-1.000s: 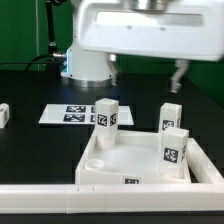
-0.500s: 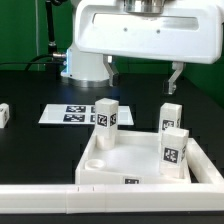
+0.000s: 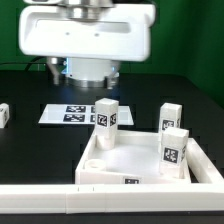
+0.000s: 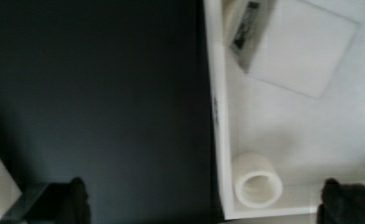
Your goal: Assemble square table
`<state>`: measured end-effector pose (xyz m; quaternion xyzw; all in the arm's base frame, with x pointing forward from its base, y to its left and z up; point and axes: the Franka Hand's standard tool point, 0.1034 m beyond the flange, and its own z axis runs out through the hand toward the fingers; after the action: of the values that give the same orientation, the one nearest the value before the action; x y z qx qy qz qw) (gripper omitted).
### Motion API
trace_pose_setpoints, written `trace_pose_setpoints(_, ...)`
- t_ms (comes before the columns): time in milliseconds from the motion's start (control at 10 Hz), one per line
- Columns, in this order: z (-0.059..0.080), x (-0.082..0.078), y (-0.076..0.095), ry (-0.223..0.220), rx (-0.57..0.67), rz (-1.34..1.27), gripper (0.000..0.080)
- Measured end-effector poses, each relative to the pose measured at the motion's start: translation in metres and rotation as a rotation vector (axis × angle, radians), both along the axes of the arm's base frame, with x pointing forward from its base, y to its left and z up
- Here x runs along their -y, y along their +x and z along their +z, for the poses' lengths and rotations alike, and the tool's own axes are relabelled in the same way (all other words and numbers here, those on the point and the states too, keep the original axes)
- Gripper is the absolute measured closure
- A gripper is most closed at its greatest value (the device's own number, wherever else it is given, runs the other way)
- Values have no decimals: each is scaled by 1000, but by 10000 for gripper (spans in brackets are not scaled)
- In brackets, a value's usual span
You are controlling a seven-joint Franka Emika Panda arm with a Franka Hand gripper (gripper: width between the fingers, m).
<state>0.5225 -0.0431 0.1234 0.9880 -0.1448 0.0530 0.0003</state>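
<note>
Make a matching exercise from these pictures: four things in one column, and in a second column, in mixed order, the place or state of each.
Things:
A. marker board
B. square slab
C. lone leg
D. claw

Places or states:
1. open, with nothing between its fingers
2. lies flat, behind the slab
3. upright legs stand on it
4. at the exterior view's left edge, apart from the slab

Pairs: A-2, B-3, C-4, D-1
</note>
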Motion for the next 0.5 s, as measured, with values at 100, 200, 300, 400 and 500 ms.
trace_pose_setpoints(100,0,-1,0,-1,-1,4,151)
trace_pose_setpoints(200,-1,0,0,-1,-2,3,151)
trace_pose_setpoints(300,-2,3,-3,-4,-5,23,151)
trace_pose_setpoints(400,-9,21,-21,-18,-8,116,151)
trace_pose_setpoints(500,-17,47,-45,-34,-15,178,151)
